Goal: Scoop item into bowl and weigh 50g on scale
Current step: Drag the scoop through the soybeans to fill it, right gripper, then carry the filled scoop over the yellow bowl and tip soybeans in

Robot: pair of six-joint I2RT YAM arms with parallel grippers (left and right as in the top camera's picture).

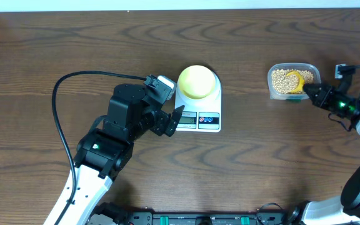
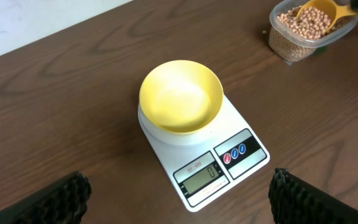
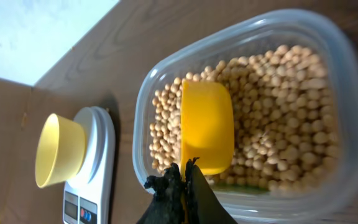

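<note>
The pale yellow-green bowl stands empty on the white scale; its screen reads 0 in the left wrist view. The bowl shows there too. Beige beans fill a clear plastic tub at the right. My right gripper is shut on the handle of a yellow scoop, whose cup lies among the beans in the tub. My left gripper is open and empty, just left of the scale's front.
The left arm's black cable loops over the table at the left. The table's far edge runs along the top of the overhead view. A cardboard-coloured surface lies beyond the scale in the right wrist view.
</note>
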